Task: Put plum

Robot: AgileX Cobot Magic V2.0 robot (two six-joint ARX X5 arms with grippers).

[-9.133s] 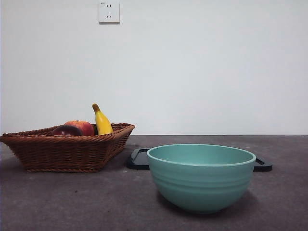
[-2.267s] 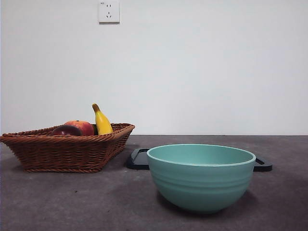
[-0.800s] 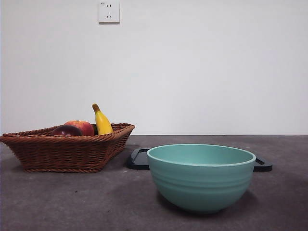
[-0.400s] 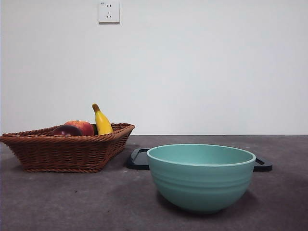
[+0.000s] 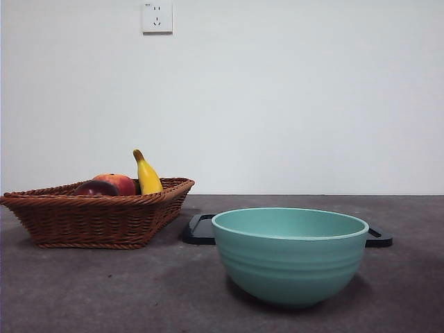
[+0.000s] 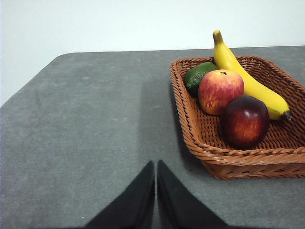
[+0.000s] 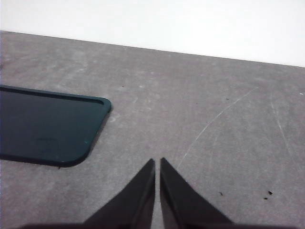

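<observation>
The plum [image 6: 244, 121], dark maroon and round, lies in a brown wicker basket [image 6: 200, 143] beside a red-orange fruit [image 6: 220, 90], a yellow banana [image 6: 248, 81] and a green fruit [image 6: 198, 76]. In the front view the plum [image 5: 96, 188] peeks over the basket [image 5: 97, 218] rim at the left. My left gripper [image 6: 156, 164] is shut and empty, over bare table short of the basket. My right gripper [image 7: 157, 162] is shut and empty above the grey table, near a dark tray [image 7: 45, 124]. Neither arm shows in the front view.
A teal bowl [image 5: 289, 255] stands in the front middle of the table. Behind it lies the flat dark tray [image 5: 201, 230]. A wall socket [image 5: 157, 16] sits high on the white wall.
</observation>
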